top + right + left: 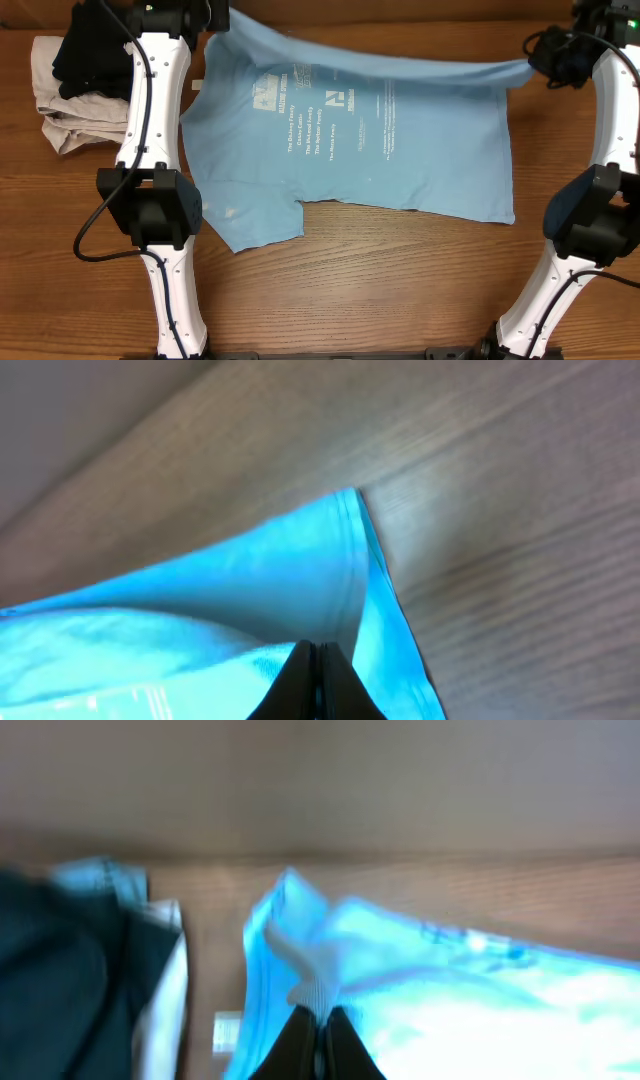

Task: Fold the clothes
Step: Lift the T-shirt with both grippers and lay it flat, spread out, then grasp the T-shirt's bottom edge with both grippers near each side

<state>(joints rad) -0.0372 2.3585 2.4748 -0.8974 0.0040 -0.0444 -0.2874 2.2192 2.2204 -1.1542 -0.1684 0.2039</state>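
The T-shirt lies spread across the middle of the table, lettering up, its far edge lifted into a taut line between the two arms. The left gripper is clamped tight on the shirt's corner at about 11 o'clock and the right gripper is pinched just as firmly on the corner at about 2 o'clock, cloth draping from both. At 10 o'clock on the table, just beyond the left arm, a black garment sits on a beige one in a rumpled heap, apart from the shirt.
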